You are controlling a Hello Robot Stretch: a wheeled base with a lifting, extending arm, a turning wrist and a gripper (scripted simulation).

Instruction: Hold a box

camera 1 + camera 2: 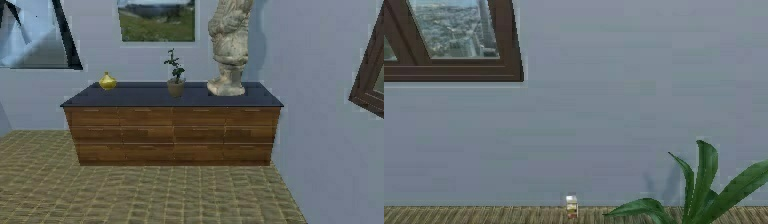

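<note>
A small pale upright object, box-like or can-like, stands on the floor against the blue-grey wall in the arm side view. In the forward view a long wooden dresser with a dark top stands against the far wall. On it sit a small yellow rounded object, a little potted plant and a tall stone statue.
A landscape picture hangs above the dresser and a dark-framed picture to its left. A window with a dark frame is in the arm side view's upper left. Green plant leaves rise at the lower right. Woven floor lies before the dresser.
</note>
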